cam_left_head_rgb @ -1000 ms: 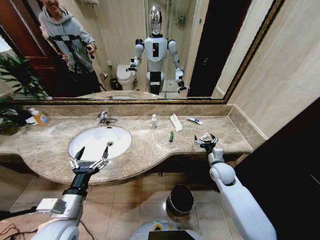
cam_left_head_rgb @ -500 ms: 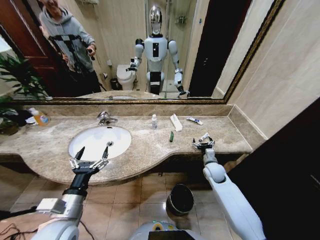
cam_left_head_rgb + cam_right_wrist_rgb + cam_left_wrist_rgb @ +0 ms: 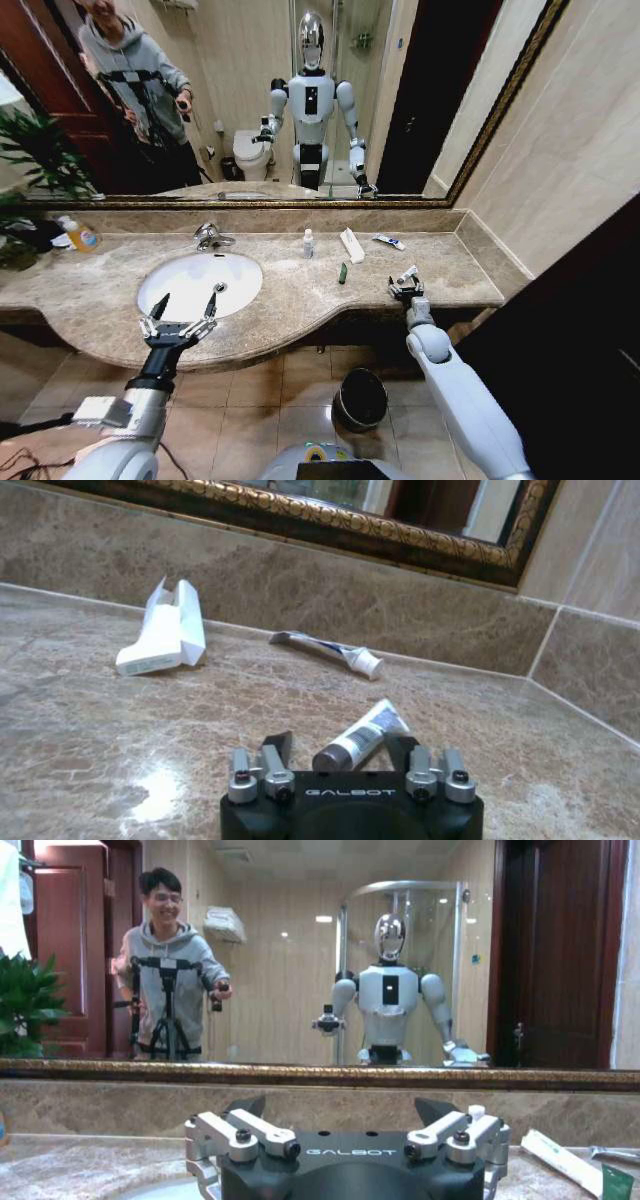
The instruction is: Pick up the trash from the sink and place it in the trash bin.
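The trash lies scattered on the marble table (image 3: 300, 290) to the right of the sink (image 3: 199, 282), none of it in the basin. From the head view, a tiny white bottle (image 3: 308, 242) stands upright near the back wall, a flat white packet (image 3: 352, 244) lies just beside it, and a blue-and-white tube (image 3: 389, 241) lies farther right. A small green stick (image 3: 342, 272) rests nearer the front edge. The right claw (image 3: 405, 285) sits low over the table near its right end, with a small white tube (image 3: 408, 273) between its open fingers. The left claw (image 3: 183, 318) hovers spread open over the front rim of the sink, holding nothing. The trash bin (image 3: 360, 398) stands on the tiled floor below the table's edge, between the two arms. An orange bottle (image 3: 81, 235) stands at the far left beside a plant (image 3: 30, 170).

In the left wrist view, the left claw (image 3: 350, 1129) shows its fingers wide apart, facing the mirror (image 3: 320, 952); the packet (image 3: 560, 1161) and the green stick (image 3: 616, 1181) lie off to one side.

In the right wrist view, the right claw (image 3: 341, 756) is open, its fingers on either side of the small white tube (image 3: 358, 739), whose dark end points towards the camera; whether the fingers touch it I cannot tell. Beyond lie the white packet (image 3: 165, 630) and the blue-and-white tube (image 3: 330, 651), close to the backsplash.
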{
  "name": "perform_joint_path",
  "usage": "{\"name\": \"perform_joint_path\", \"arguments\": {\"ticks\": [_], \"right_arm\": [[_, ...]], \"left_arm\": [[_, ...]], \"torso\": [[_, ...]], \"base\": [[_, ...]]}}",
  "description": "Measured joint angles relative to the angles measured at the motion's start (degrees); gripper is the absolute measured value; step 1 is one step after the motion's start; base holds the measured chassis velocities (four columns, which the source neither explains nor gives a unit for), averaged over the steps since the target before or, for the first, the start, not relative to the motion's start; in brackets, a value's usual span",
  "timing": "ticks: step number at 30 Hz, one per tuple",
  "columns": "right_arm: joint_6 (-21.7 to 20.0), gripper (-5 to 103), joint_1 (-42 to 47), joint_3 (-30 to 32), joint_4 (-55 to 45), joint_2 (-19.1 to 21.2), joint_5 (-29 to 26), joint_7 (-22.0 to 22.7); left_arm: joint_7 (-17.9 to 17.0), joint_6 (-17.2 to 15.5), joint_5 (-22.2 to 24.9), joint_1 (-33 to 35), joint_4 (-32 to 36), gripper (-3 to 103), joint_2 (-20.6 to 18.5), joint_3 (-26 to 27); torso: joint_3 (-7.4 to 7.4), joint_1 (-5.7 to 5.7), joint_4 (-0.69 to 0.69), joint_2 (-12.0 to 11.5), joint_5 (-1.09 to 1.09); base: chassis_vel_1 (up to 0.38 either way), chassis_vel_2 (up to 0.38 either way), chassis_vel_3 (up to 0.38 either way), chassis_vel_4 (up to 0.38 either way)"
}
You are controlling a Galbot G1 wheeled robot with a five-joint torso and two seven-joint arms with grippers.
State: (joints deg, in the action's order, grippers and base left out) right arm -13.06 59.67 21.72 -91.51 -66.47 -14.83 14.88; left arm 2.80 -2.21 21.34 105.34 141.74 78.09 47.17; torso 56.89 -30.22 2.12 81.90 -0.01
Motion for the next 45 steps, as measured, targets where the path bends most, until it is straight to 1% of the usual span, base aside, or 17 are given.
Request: {"name": "perform_joint_path", "arguments": {"ticks": [2,3,4,5,9,11,17,24,30,35,36,38,40,41,43,44,45], "right_arm": [[-0.46,58,0.6,0.02,-0.52,-0.01,-0.98,0.9],[-0.6,58,1.44,0.07,-1.11,-0.08,-1.48,1.52],[-0.6,54,1.96,0.31,-1.32,-0.12,-1.65,1.64],[-0.6,54,1.96,0.31,-1.32,-0.12,-1.65,1.64],[0.1,38,3.56,2.01,-1.9,1.65,-2.73,1.33],[0.19,38,3.84,2.54,-2.04,2.04,-3.1,1.19],[1.49,19,4.75,4.4,-1.97,2.43,-4.01,0.79],[3.32,18,5.17,5.55,-1.91,2.0,-3.77,0.04],[4.82,18,5.44,8.38,-5.39,2.84,-5.73,-0.03],[9.38,18,10.44,11.63,-12.01,3.39,-8.67,-1.14],[9.38,18,10.44,11.63,-12.01,3.39,-8.67,-1.14],[13.57,18,14.03,13.79,-14.77,3.65,-10.89,-3.43],[20.17,18,18.92,17.1,-16.91,3.42,-13.17,-6.45],[20.17,18,18.92,17.1,-16.91,3.42,-13.17,-6.45],[25.77,18,23.73,20.79,-18.28,2.71,-15.82,-10.24],[25.77,18,23.73,20.79,-18.28,2.71,-15.82,-10.24],[29.44,18,26.84,23.16,-18.28,2.36,-17.17,-13.03]], "left_arm": [[0.0,0.0,0.0,0.0,0.0,100,0.0,0.0],[0.0,0.0,0.0,0.0,0.0,100,0.0,0.0],[0.0,0.0,0.0,0.0,0.0,100,0.0,0.0],[0.0,0.0,0.0,0.0,0.0,100,0.0,0.0],[0.0,0.0,0.0,0.0,0.0,100,0.0,0.0],[0.0,0.0,0.0,0.0,0.0,100,0.0,0.0],[0.0,0.0,0.0,0.0,0.0,100,0.0,0.0],[0.0,0.0,0.0,0.0,0.0,100,0.0,0.0],[0.0,0.0,0.0,0.0,0.0,100,0.0,0.0],[0.0,0.0,0.0,0.0,0.0,100,0.0,0.0],[0.0,0.0,0.0,0.0,0.0,100,0.0,0.0],[0.0,0.0,0.0,0.0,0.0,100,0.0,0.0],[0.0,0.0,0.0,0.0,0.0,100,0.0,0.0],[0.0,0.0,0.0,0.0,0.0,100,0.0,0.0],[0.0,0.0,0.0,0.0,0.0,100,0.0,0.0],[0.0,0.0,0.0,0.0,0.0,100,0.0,0.0],[0.0,0.0,0.0,0.0,0.0,100,0.0,0.0]], "torso": [[0.0,0.0,0.01,0.0,-0.01],[0.0,0.0,0.0,0.0,-0.02],[-0.01,0.0,-0.01,0.0,-0.01],[-0.01,0.0,-0.01,0.0,-0.01],[0.01,0.0,0.0,0.0,-0.01],[0.01,0.0,-0.01,0.0,0.0],[0.03,-0.02,-0.01,-0.02,0.03],[0.03,-0.01,-0.01,-0.02,0.06],[0.03,-0.02,0.0,-0.03,0.04],[0.01,-0.02,-0.01,-0.02,0.03],[0.01,-0.02,-0.01,-0.02,0.03],[0.01,-0.02,0.0,-0.02,0.02],[0.01,-0.01,-0.01,-0.02,0.02],[0.01,-0.01,-0.01,-0.02,0.02],[0.01,-0.01,-0.01,-0.02,0.01],[0.01,-0.01,-0.01,-0.02,0.01],[0.01,-0.01,-0.01,-0.02,0.01]], "base": [[0.0,0.0,0.0,0.0],[0.0,0.0,0.0,0.0],[0.0,0.0,0.0,0.0],[0.0,0.0,0.0,0.0],[0.0,0.0,0.0,0.0],[0.0,0.0,0.0,0.0],[0.0,0.0,0.0,0.0],[0.0,0.0,0.0,0.0],[0.0,0.0,0.0,0.0],[0.0,0.0,0.0,0.0],[0.0,0.0,0.0,0.0],[0.0,0.0,0.0,0.0],[0.0,0.0,0.0,0.0],[0.0,0.0,0.0,0.0],[0.0,0.0,0.0,0.0],[0.0,0.0,0.0,0.0],[0.0,0.0,0.0,0.0]]}}
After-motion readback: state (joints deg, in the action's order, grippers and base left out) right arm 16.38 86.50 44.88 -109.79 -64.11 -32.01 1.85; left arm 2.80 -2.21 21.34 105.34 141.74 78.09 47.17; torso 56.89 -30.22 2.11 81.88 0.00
